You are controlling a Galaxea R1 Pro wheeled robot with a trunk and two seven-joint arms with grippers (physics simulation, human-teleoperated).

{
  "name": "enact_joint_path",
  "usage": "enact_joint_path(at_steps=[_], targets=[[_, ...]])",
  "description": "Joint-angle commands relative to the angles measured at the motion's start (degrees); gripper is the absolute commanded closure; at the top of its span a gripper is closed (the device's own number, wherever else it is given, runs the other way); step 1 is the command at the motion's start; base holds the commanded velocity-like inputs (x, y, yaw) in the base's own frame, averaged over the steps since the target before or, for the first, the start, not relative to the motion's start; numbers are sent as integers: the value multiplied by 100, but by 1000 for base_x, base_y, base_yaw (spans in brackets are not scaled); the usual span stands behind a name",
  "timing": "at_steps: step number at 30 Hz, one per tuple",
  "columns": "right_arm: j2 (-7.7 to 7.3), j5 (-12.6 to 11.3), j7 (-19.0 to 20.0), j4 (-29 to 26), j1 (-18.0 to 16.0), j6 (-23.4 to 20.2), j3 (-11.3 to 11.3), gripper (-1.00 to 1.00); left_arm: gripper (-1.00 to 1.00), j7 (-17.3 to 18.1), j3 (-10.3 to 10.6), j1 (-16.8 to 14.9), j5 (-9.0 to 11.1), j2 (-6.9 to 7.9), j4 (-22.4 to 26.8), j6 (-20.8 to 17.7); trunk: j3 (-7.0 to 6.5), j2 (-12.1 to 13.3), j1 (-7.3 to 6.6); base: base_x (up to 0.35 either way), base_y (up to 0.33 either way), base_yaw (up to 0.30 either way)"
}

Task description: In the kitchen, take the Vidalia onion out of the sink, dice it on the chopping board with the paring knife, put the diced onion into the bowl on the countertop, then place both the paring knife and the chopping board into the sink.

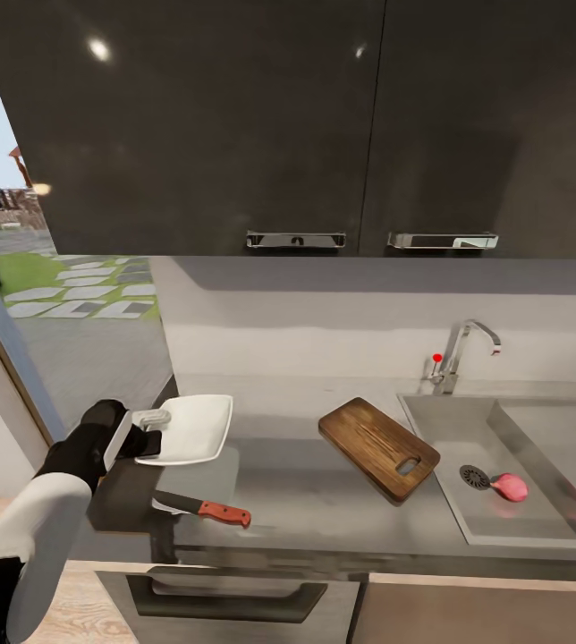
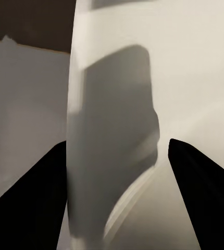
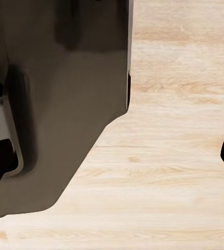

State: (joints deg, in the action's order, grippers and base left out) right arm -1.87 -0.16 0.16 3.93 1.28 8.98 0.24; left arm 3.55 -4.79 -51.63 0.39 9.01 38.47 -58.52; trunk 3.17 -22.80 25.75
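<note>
The left claw [image 1: 151,430] grips the bowl [image 1: 194,427] by its near rim; the Vidalia onion [image 1: 510,487] lies far beyond, right-arm side; the right claw's [image 3: 112,156] fingers are spread, empty.

White bowl [image 1: 194,427], dark brown grained chopping board [image 1: 373,444], pinkish-red onion [image 1: 510,487], red-brown knife handle [image 1: 224,512], grey sink [image 1: 538,528].
</note>
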Motion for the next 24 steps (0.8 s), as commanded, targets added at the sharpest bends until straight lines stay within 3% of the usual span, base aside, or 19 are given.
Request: enact_joint_path(at_steps=[1,24], targets=[[-1,-2,2,12,-5,34,2,-100,100,23,-17,-5,12,1,-44,-23,11,-12,4,0,0,0],[0,-2,2,12,-5,34,2,-100,100,23,-34,-5,10,12,-330,-2,11,-12,4,0,0,0]])
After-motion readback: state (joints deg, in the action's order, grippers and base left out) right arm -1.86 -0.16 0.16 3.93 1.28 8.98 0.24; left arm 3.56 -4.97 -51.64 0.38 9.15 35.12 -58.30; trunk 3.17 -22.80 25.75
